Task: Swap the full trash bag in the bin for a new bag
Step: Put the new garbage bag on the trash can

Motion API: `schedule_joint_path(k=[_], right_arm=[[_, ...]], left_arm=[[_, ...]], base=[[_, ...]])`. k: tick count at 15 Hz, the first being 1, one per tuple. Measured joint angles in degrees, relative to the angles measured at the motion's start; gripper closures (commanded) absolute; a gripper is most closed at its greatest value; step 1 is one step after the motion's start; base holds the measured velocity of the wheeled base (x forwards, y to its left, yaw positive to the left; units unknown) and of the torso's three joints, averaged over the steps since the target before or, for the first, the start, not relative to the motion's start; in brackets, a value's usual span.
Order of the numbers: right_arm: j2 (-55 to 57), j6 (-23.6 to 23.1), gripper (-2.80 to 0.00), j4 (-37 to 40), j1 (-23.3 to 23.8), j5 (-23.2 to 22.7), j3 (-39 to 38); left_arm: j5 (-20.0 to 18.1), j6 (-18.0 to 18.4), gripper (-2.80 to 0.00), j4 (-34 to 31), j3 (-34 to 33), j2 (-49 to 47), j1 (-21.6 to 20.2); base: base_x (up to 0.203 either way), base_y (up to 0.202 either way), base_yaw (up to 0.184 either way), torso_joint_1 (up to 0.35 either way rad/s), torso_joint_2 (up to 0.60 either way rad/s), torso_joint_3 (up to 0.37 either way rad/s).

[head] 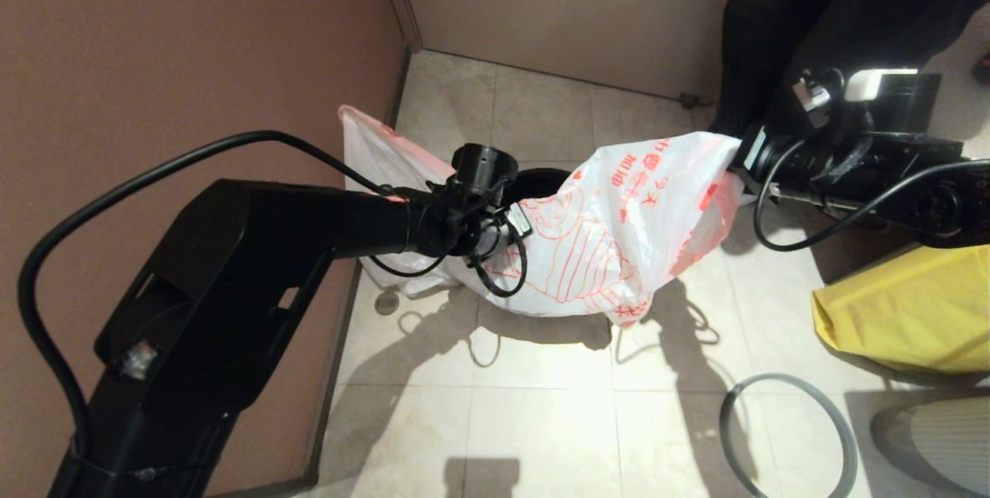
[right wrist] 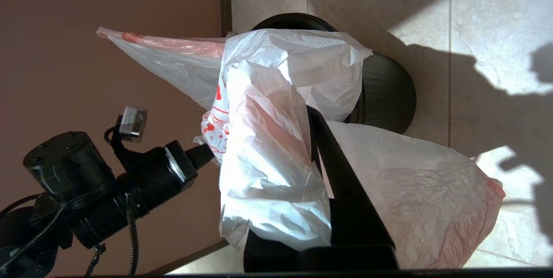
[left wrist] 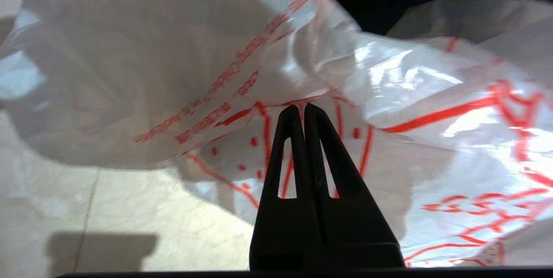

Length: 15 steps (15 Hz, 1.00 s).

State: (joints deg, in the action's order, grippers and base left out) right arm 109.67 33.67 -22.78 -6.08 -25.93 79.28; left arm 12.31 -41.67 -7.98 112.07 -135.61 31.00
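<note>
— Where was the new bag (head: 619,227) at that moment?

— It hung stretched between my two grippers, in the middle of the head frame, over the bin (head: 541,177). My left gripper (left wrist: 298,112) had its fingers pressed together on a fold of the film. My right gripper (right wrist: 314,140) was wrapped in the film at the right end; I judged it pinched the bag, though the tips were covered.

— And the full bag (head: 379,154)?

— I could not make it out in any view. The ring (head: 789,436) lay at lower right.

— How to do the step well?

— I think I had to spread the mouth wide, keep both edges tight, lower it centred over the bin, and not tear the thin film.
</note>
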Motion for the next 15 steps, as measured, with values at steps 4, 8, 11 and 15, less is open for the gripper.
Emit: schedule_joint_path(k=[4, 8, 11, 15], right_arm=[[0.9, 0.0, 0.0, -0.12, -0.11, -0.09, 0.0], [0.84, 0.06, 0.0, -0.2, -0.15, -0.37, -0.33], [-0.64, 0.09, 0.0, 0.66, -1.44, -2.29, -0.78], [-3.91, -0.05, 0.0, 7.85, -4.21, -2.38, -1.05]], left_arm=[[-1.32, 4.62, 0.0, 5.51, 0.23, -4.33, -0.18], [-1.94, 15.23, 0.0, 13.2, 0.76, -11.14, -1.76], [-3.34, 19.98, 0.0, 13.25, 0.86, -12.85, -2.26], [-8.15, 19.65, 0.0, 1.25, 0.66, -11.47, -2.61]], base=[[0.0, 0.0, 0.0, 0.0, 0.0, 0.0], [0.0, 0.0, 0.0, 0.0, 0.0, 0.0], [0.0, 0.0, 0.0, 0.0, 0.0, 0.0], [0.0, 0.0, 0.0, 0.0, 0.0, 0.0]])
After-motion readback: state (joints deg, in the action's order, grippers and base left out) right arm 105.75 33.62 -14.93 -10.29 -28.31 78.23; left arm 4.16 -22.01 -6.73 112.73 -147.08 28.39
